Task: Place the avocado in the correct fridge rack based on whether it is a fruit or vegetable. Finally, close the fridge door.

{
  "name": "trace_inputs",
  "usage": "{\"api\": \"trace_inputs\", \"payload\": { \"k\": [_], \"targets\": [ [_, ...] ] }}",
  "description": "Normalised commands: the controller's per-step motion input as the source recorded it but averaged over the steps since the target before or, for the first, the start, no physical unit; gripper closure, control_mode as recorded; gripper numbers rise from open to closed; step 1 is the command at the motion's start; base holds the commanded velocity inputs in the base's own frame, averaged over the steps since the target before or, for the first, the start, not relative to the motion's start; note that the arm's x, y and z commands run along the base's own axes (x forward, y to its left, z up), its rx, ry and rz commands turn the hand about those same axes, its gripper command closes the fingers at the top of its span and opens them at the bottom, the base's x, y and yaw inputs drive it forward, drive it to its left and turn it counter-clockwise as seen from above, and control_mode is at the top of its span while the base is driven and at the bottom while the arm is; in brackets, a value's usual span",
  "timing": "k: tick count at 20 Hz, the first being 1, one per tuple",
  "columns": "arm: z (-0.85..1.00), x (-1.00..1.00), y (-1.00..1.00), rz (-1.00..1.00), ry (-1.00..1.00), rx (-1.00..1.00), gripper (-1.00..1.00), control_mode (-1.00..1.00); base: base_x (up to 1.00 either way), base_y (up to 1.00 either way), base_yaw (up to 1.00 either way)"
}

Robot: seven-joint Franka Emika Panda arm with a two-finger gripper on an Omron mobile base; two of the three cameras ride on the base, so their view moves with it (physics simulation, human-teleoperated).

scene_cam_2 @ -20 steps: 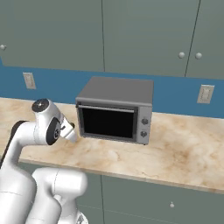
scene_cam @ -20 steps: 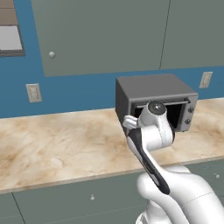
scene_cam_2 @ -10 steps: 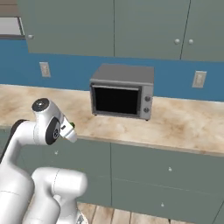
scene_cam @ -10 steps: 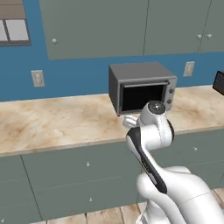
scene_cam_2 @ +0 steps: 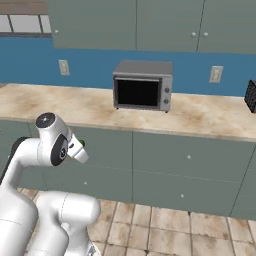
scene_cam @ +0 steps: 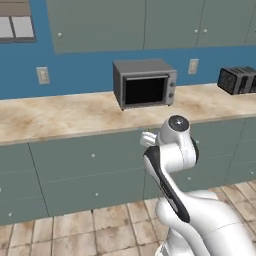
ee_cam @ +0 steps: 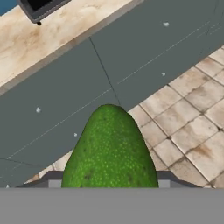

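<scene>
The avocado (ee_cam: 109,148), dark green and bumpy, stands large in the hand view with its narrow end pointing away from the hand. My gripper (ee_cam: 109,183) is shut on it, and a grey fingertip (ee_cam: 53,179) shows at each side of its base. The hand (scene_cam: 148,138) hangs in front of the lower cabinets, above the floor, and in the right base view it (scene_cam_2: 78,150) points right and slightly down. The fridge door is out of view.
A grey toaster oven (scene_cam: 145,83) stands on the marbled counter (scene_cam: 60,117), with a dark toaster (scene_cam: 235,80) at the far right. Grey lower cabinets (scene_cam: 90,170) run beneath the counter. A tiled floor (scene_cam: 100,230) lies between the base and the cabinets.
The whole picture has shifted: the base has backed away from the counter, so the oven looks smaller and the cabinets and floor have come into view. The avocado stays held.
</scene>
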Motion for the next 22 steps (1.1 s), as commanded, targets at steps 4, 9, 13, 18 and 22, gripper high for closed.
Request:
{"api": "trace_inputs", "payload": {
  "k": [4,9,13,18,22],
  "targets": [
    [0.00,0.00,0.00,0.00,0.00,0.00,1.00,1.00,-0.56,0.03,-0.08],
    [0.00,0.00,0.00,0.00,0.00,0.00,1.00,1.00,-0.33,0.00,-0.27],
    [0.00,0.00,0.00,0.00,0.00,0.00,1.00,1.00,-0.16,0.02,-0.44],
    [0.00,0.00,0.00,0.00,0.00,0.00,1.00,1.00,-0.02,0.17,-0.44],
    [0.00,0.00,0.00,0.00,0.00,0.00,1.00,1.00,0.01,0.53,-0.10]
  ]
}}
